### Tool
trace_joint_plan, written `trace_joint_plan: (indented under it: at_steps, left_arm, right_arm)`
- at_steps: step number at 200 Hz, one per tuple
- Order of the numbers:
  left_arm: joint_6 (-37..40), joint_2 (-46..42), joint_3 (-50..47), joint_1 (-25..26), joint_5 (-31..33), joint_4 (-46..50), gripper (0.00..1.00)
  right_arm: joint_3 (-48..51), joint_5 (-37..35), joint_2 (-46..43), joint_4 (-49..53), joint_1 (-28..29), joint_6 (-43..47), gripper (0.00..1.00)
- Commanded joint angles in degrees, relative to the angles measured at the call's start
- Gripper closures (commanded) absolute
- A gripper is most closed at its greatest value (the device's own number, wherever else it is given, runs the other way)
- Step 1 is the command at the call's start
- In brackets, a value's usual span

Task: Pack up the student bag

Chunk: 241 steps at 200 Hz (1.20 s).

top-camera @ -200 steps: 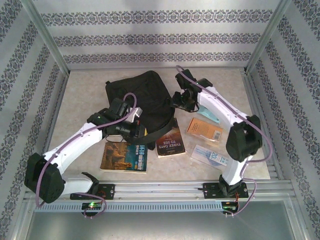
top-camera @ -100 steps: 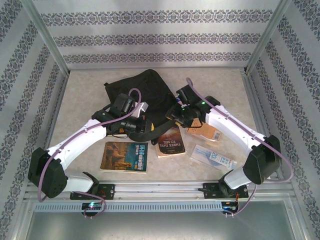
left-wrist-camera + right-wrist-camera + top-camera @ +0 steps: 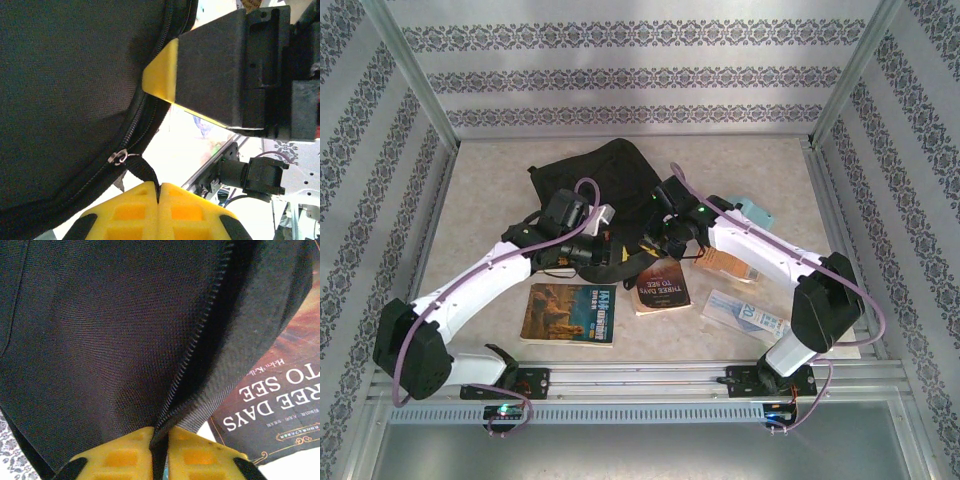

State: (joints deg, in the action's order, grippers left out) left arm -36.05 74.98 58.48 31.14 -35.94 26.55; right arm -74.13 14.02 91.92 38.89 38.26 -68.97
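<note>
**Right arm clamps the bag edge: both arms now on the zip**

Just changed: the right fingers (image 3: pixel 120 455) have snapped closed on the student bag (image 3: pixel 605 185), pinching the black fabric right beside the zip teeth (image 3: pixel 200 335). A second ago they stood partly open, off the bag to its right near the teal item (image 3: pixel 756 212). Half a second ago the arm had swung in over the near right corner of the bag, and now it is on the bag edge itself.

The left fingers (image 3: pixel 125 210) are pressed together on the black pull tab (image 3: pixel 145 172), with the metal slider (image 3: pixel 119 158) just above them. They were closed in the earlier frames too, and the arm has barely moved.

Meaning for the task: probably a brace-and-pull setup, the right arm holding the fabric while the left runs the slider. The zip looks open where the right wrist view shows it, but I judge opening is not yet done.

The bag lies flat at centre of the desk (image 3: pixel 490 170), towards the far side. Nothing is packed: the "Three Days to See" book (image 3: pixel 660 287) touches the bag's near edge, the blue-yellow book (image 3: pixel 570 313) lies near left, and the orange book (image 3: pixel 725 265) and white booklet (image 3: pixel 745 315) lie to the right.
</note>
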Motion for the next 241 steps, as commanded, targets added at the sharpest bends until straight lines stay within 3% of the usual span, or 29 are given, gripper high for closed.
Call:
trace_joint_plan:
  at_steps: [1,29,116,188,222,241]
  left_arm:
    - [0.52,-2.69,-0.98,0.2,0.3,-0.56,1.0]
    - [1.31,-5.16,-2.76,-2.35,0.26,1.98,1.0]
    - [1.11,-11.67,-7.74,-9.85,-2.25,6.11,1.0]
    - [2.93,-12.95,-6.9,-16.34,2.82,11.2,1.0]
    - [2.43,-12.98,-6.32,-16.71,1.82,10.81,1.0]
    - [4.25,-13.24,-5.04,-16.68,4.75,13.21,1.0]
  right_arm:
    - [-0.39,-3.36,0.2,1.84,0.76,0.87,0.95]
    - [-1.44,-6.13,0.7,4.88,0.75,3.14,1.0]
    - [-1.81,-9.18,1.81,7.32,-0.68,7.26,1.0]
    - [-2.42,-11.6,1.42,8.92,-1.76,11.91,1.0]
    - [-2.72,-12.3,1.81,8.96,-1.91,13.83,1.0]
    - [-3.38,-13.36,2.36,9.64,-2.13,15.12,1.0]
